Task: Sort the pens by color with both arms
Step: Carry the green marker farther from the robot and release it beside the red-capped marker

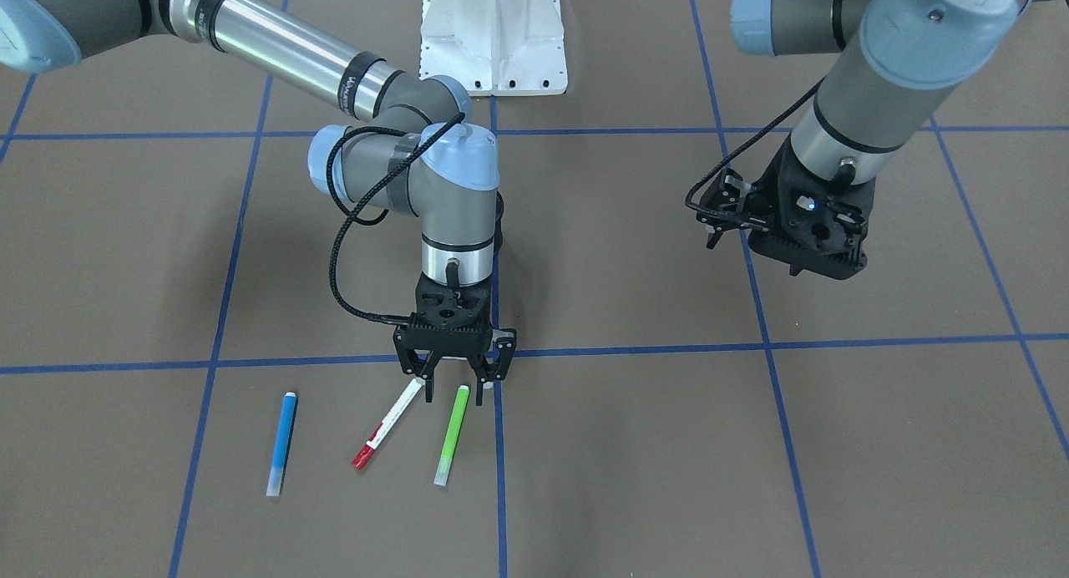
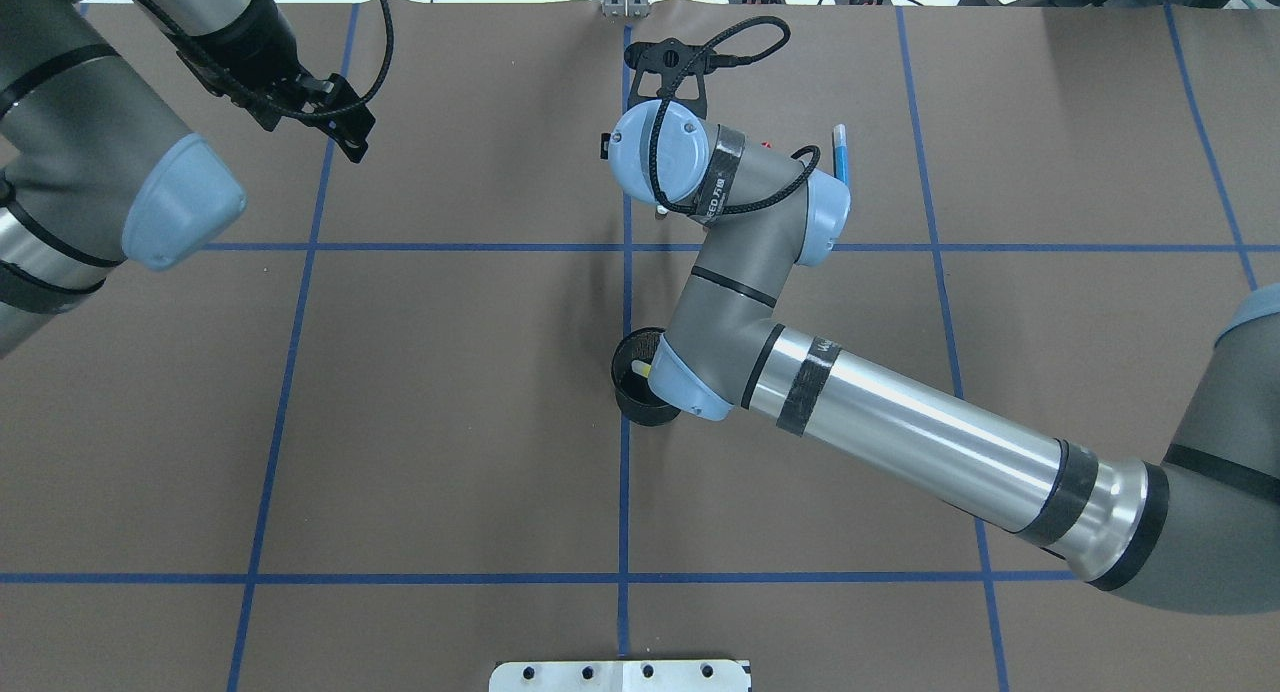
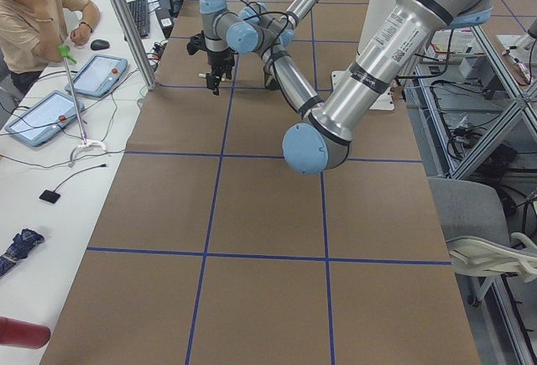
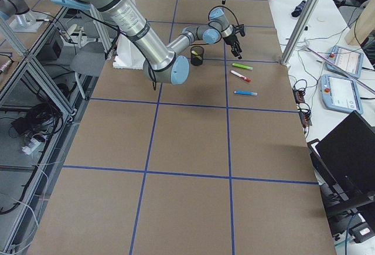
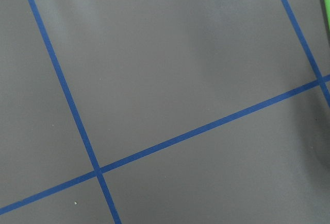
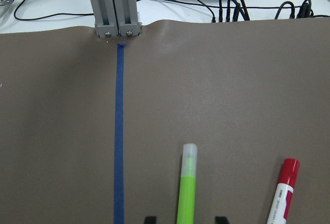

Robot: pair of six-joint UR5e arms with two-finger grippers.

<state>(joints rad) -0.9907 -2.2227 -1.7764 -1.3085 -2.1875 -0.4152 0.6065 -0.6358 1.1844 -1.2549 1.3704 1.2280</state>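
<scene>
My right gripper (image 1: 453, 394) is open and low over the table, its fingertips (image 6: 150, 219) on either side of the green pen's (image 1: 452, 436) robot-side end; the pen lies flat between them in the right wrist view (image 6: 186, 183). The white pen with red caps (image 1: 386, 425) lies just beside it, also showing in the right wrist view (image 6: 282, 193). The blue pen (image 1: 283, 444) lies farther out. A yellow pen (image 2: 640, 370) stands in the black mesh cup (image 2: 632, 392). My left gripper (image 1: 802, 227) hangs high over bare table; it is open.
The white mounting base (image 1: 493, 39) stands at the robot's edge. The table is brown with blue tape grid lines (image 1: 635, 350). Past the far edge are an aluminium post (image 6: 112, 7), cables and operator tablets (image 3: 92, 75).
</scene>
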